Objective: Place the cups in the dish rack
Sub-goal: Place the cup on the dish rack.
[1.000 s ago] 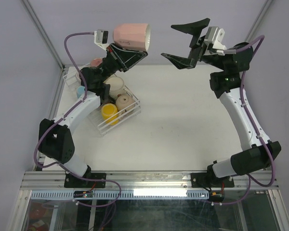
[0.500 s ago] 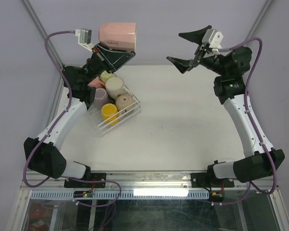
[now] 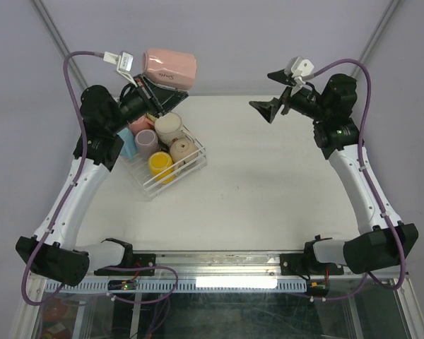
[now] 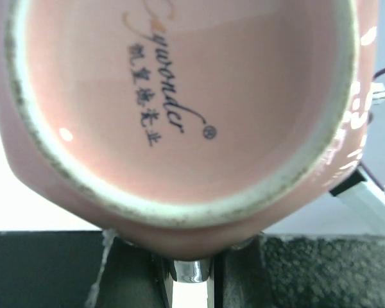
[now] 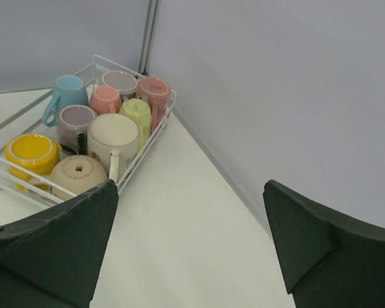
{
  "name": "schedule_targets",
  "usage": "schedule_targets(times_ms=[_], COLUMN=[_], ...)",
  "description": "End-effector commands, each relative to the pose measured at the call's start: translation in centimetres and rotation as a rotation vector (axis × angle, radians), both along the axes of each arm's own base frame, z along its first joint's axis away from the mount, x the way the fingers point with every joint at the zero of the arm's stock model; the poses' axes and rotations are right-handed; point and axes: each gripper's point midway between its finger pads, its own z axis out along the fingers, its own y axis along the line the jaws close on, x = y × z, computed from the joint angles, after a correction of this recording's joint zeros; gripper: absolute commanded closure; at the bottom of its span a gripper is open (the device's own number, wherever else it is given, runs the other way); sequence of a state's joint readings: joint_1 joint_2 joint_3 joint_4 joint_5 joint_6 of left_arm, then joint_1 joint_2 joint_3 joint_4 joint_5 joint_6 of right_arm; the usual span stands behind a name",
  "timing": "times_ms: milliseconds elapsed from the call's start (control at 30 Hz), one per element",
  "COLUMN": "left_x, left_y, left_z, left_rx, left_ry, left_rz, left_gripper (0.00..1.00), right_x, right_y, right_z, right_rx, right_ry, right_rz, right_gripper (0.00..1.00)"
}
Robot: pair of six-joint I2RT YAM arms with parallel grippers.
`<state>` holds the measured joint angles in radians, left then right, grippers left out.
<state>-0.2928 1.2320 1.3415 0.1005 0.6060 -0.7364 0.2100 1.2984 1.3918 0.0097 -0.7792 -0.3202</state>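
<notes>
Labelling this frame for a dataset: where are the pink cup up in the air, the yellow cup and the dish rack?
pink cup [image 3: 171,67]: top view, its side wall.
yellow cup [image 5: 31,153]: right wrist view, its upward face.
dish rack [image 3: 177,176]: top view, near wire wall.

Left arm stretching up toward far-left corner, elbow bending outward. Left pincer [image 3: 166,86] hanging high, jaws clamping pink cup [image 3: 169,66]. Right arm rising along right side, wrist turning inward. Right pincer [image 3: 274,92] pointing left, jaws gaping wide, empty.

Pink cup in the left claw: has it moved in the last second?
Yes. The pink cup shifted left against the fixed dish rack in the top view.
</notes>
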Motion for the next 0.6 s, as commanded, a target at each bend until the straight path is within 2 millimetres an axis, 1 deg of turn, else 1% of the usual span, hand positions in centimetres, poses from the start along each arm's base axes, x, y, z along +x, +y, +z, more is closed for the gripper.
schedule_targets(times_ms=[0, 133, 200, 333, 433, 567], left_x=[-0.6, 0.0, 0.1, -0.4, -0.8, -1.0], left_y=[4.0, 7.5, 9.4, 12.5, 14.2, 16.1], left_z=[0.6, -2.4, -3.6, -5.1, -5.9, -7.7], left_rx=[0.14, 0.243, 0.276, 0.309, 0.318, 0.361], left_ry=[-0.042, 0.088, 0.147, 0.251, 0.318, 0.422], left_rz=[0.244, 0.447, 0.548, 0.705, 0.793, 0.893], left_gripper=[1.0, 1.0, 1.0, 1.0, 1.0, 1.0], right_x=[-0.5, -0.2, 0.0, 0.2, 0.3, 0.4], right_y=[-0.8, -0.8, -0.8, -0.8, -0.7, -0.6], right_z=[-1.3, -3.5, -4.4, -5.8, -6.5, -7.1], right_rx=[-0.032, -0.052, -0.06, -0.075, -0.079, -0.082], right_ry=[0.018, 0.075, 0.1, 0.133, 0.151, 0.166], right_rz=[-0.033, -0.034, -0.036, -0.034, -0.031, -0.026], right_gripper=[0.02, 0.02, 0.02, 0.02, 0.02, 0.02])
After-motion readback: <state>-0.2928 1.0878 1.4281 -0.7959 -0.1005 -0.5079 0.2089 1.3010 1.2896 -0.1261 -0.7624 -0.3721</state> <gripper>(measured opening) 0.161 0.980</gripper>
